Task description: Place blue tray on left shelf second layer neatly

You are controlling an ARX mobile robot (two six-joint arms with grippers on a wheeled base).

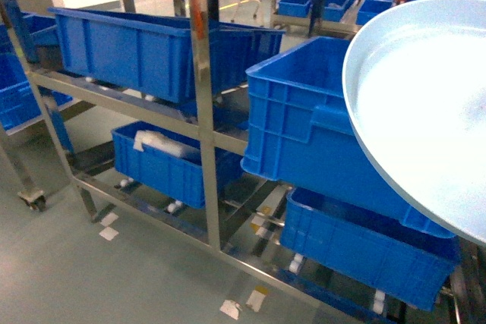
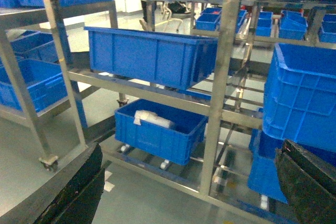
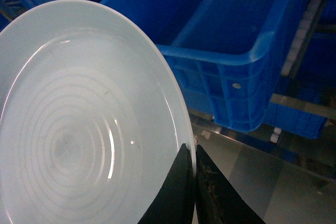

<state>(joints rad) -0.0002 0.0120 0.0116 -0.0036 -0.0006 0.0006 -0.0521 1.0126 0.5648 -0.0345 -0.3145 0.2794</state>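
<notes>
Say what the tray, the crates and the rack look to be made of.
Tray: pale blue plastic, it seems, glossy; highlights glint along moulded concentric rings.
Crates: vivid blue plastic, duller sheen, with moulded ribs and thick rolled rims.
Rack: bare silvery metal, likely steel; its flat uprights reflect blue.

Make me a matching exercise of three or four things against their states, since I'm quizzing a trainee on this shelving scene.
Things:
1. blue tray
2. left gripper
3. lower-left crate
4. upper-left crate

States:
A. holds a white bundle
B. open, holding nothing
C. pinched at its rim by the right gripper
D. sits on the left shelf second layer

Pairs: 1-C, 2-B, 3-A, 4-D
</notes>
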